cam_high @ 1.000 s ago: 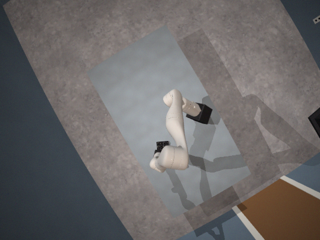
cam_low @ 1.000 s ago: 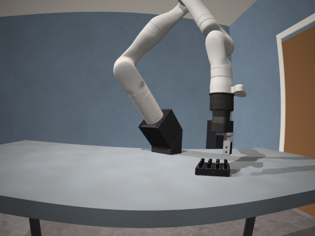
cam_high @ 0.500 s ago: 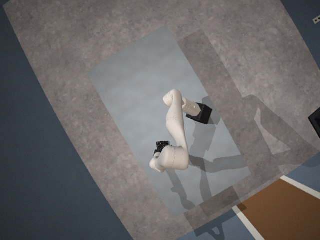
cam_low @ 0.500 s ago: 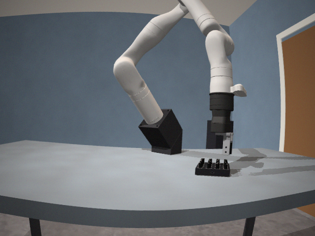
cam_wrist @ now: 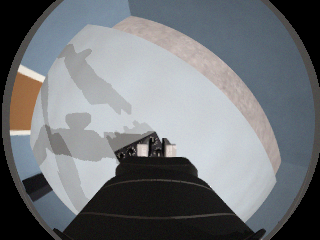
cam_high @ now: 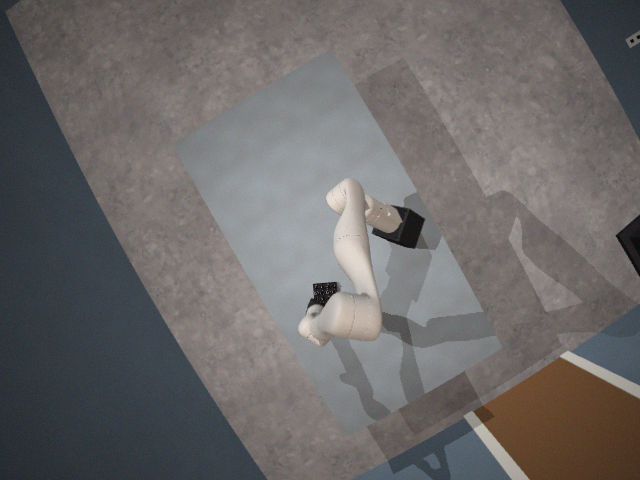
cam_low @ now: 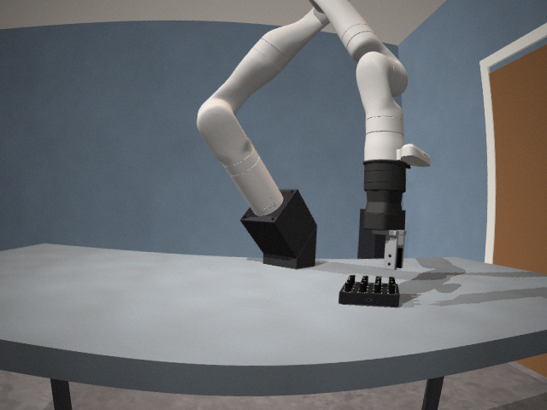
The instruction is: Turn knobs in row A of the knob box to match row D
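Note:
The black knob box [cam_high: 325, 291] [cam_low: 368, 300] stands on its feet on the grey table [cam_high: 258, 180] [cam_low: 176, 300]. In the exterior view its side with the socket faces the camera. The knobs stand up in rows; their white lines are too small to read. My gripper [cam_low: 393, 258] [cam_wrist: 156, 144] points straight down and hangs a little above the right end of the box, clear of the knobs. Its fingers stand partly open with nothing between them. In the wrist view a corner of the box [cam_wrist: 124, 154] shows just left of the fingertips. In the top view the arm hides the gripper.
The arm's black base block [cam_high: 403, 227] [cam_low: 282, 233] stands on the table behind the box. A brown door [cam_low: 521, 176] is at the far right, off the table. The table's front edge [cam_low: 265, 375] curves across the foreground.

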Robot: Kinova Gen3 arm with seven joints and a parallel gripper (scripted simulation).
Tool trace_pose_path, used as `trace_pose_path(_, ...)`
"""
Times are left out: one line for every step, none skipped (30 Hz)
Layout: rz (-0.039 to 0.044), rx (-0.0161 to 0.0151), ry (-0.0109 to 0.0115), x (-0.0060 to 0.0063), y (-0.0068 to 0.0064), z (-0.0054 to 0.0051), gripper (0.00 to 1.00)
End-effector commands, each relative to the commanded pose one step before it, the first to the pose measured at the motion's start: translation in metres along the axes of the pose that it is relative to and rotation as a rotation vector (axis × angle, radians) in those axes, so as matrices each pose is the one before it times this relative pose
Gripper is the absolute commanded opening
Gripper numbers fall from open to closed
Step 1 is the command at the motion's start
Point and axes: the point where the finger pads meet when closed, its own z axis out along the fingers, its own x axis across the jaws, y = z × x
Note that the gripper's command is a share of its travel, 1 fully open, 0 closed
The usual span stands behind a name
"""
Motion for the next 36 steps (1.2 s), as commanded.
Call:
trace_pose_path(0.01483, 0.00114, 0.00418, 0.00036, -0.00056, -0.00036, 0.46)
trace_pose_path(0.00000, 0.00000, 0.00000, 0.00000, 0.00000, 0.00000, 0.46)
trace_pose_path(0.01993, -0.00034, 0.00016, 0.00068, -0.00007, -0.00005, 0.46)
trace_pose_path(0.02075, -0.00034, 0.00017, 0.00070, -0.00008, -0.00006, 0.46)
trace_pose_path(0.02156, -0.00034, 0.00018, 0.00072, -0.00008, -0.00006, 0.46)
trace_pose_path(0.02237, -0.00034, 0.00019, 0.00074, -0.00009, -0.00006, 0.46)
trace_pose_path(0.02316, -0.00034, 0.00020, 0.00076, -0.00010, -0.00007, 0.46)
trace_pose_path(0.02394, -0.00034, 0.00021, 0.00078, -0.00011, -0.00007, 0.46)
trace_pose_path(0.02472, -0.00033, 0.00022, 0.00080, -0.00012, -0.00008, 0.46)
trace_pose_path(0.02548, -0.00033, 0.00023, 0.00082, -0.00013, -0.00009, 0.46)
trace_pose_path(0.02622, -0.00032, 0.00023, 0.00083, -0.00014, -0.00009, 0.46)
trace_pose_path(0.02695, -0.00031, 0.00024, 0.00084, -0.00015, -0.00010, 0.46)
trace_pose_path(0.02766, -0.00030, 0.00025, 0.00085, -0.00016, -0.00010, 0.46)
trace_pose_path(0.02836, -0.00029, 0.00025, 0.00086, -0.00017, -0.00011, 0.46)
trace_pose_path(0.02904, -0.00028, 0.00025, 0.00087, -0.00018, -0.00011, 0.46)
trace_pose_path(0.02970, -0.00027, 0.00026, 0.00088, -0.00019, -0.00012, 0.46)
trace_pose_path(0.03033, -0.00025, 0.00026, 0.00088, -0.00020, -0.00013, 0.46)
trace_pose_path(0.00000, 0.00000, 0.00000, 0.00000, 0.00000, 0.00000, 0.46)
trace_pose_path(0.00000, 0.00000, 0.00000, 0.00000, 0.00000, 0.00000, 0.46)
trace_pose_path(0.03095, -0.00024, 0.00026, 0.00088, -0.00021, -0.00013, 0.46)
trace_pose_path(0.03155, -0.00022, 0.00026, 0.00089, -0.00022, -0.00014, 0.46)
trace_pose_path(0.03212, -0.00020, 0.00026, 0.00088, -0.00022, -0.00015, 0.46)
trace_pose_path(0.03267, -0.00019, 0.00025, 0.00088, -0.00023, -0.00015, 0.46)
trace_pose_path(0.03320, -0.00017, 0.00025, 0.00088, -0.00024, -0.00016, 0.46)
trace_pose_path(0.03370, -0.00015, 0.00024, 0.00087, -0.00024, -0.00017, 0.46)
trace_pose_path(0.03417, -0.00014, 0.00023, 0.00087, -0.00024, -0.00018, 0.46)
trace_pose_path(0.03462, -0.00012, 0.00022, 0.00086, -0.00024, -0.00018, 0.46)
trace_pose_path(0.03505, -0.00010, 0.00021, 0.00085, -0.00024, -0.00019, 0.46)
trace_pose_path(0.03544, -0.00009, 0.00019, 0.00084, -0.00024, -0.00020, 0.46)
trace_pose_path(0.03581, -0.00007, 0.00018, 0.00083, -0.00024, -0.00020, 0.46)
trace_pose_path(0.03616, -0.00006, 0.00016, 0.00081, -0.00023, -0.00021, 0.46)
trace_pose_path(0.03647, -0.00004, 0.00015, 0.00080, -0.00023, -0.00022, 0.46)
trace_pose_path(0.03675, -0.00003, 0.00013, 0.00079, -0.00022, -0.00022, 0.46)
trace_pose_path(0.03701, -0.00002, 0.00011, 0.00077, -0.00021, -0.00023, 0.46)
trace_pose_path(0.00000, 0.00000, 0.00000, 0.00000, 0.00000, 0.00000, 0.46)
trace_pose_path(0.00000, 0.00000, 0.00000, 0.00000, 0.00000, 0.00000, 0.46)
